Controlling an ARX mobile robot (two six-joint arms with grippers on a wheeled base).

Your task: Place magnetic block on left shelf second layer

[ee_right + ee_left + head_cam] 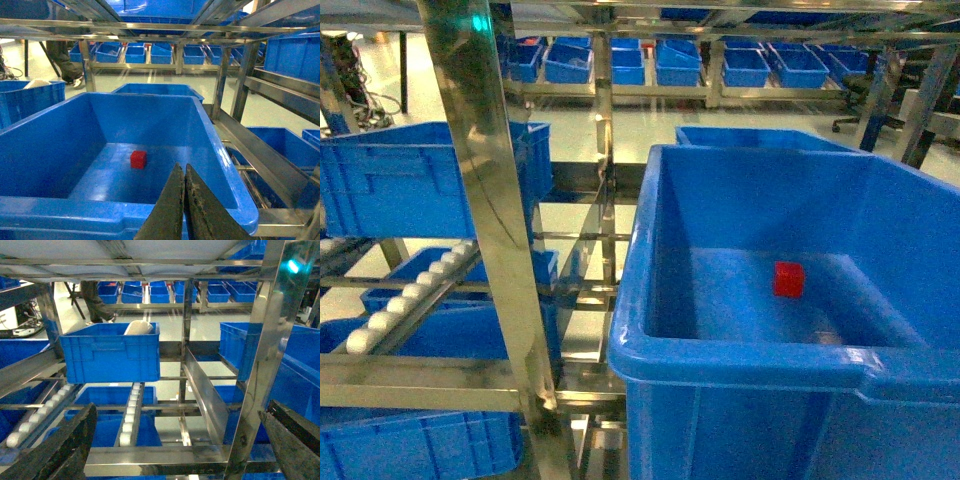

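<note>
Steel rack (490,220): shiny stainless uprights and cross-rails fill the left of the head view, with more tiers and rows of small blue crates (620,62) far behind.
Large tote (740,350): deep blue, rimmed, open-topped, filling the right half of the head view; a second blue tote (760,137) stands just behind it.
Left shelf tote (110,352): a blue tote sits on the left rack tier, seen from the left wrist view, with something pale and rounded (139,328) showing over its rim.
Roller rails (131,407): white rollers run in lines under that tote, sloping toward the camera.
Right gripper (183,172): its dark fingers (172,200) are pressed together with nothing between them, tips above the near rim of the large tote.
Left gripper (177,440): two dark fingers (60,450) stand spread wide at the lower corners of the left wrist view, empty, facing the rack.
Magnetic block (789,279): small red cube resting on the floor of the large tote, alone, well apart from both grippers.
</note>
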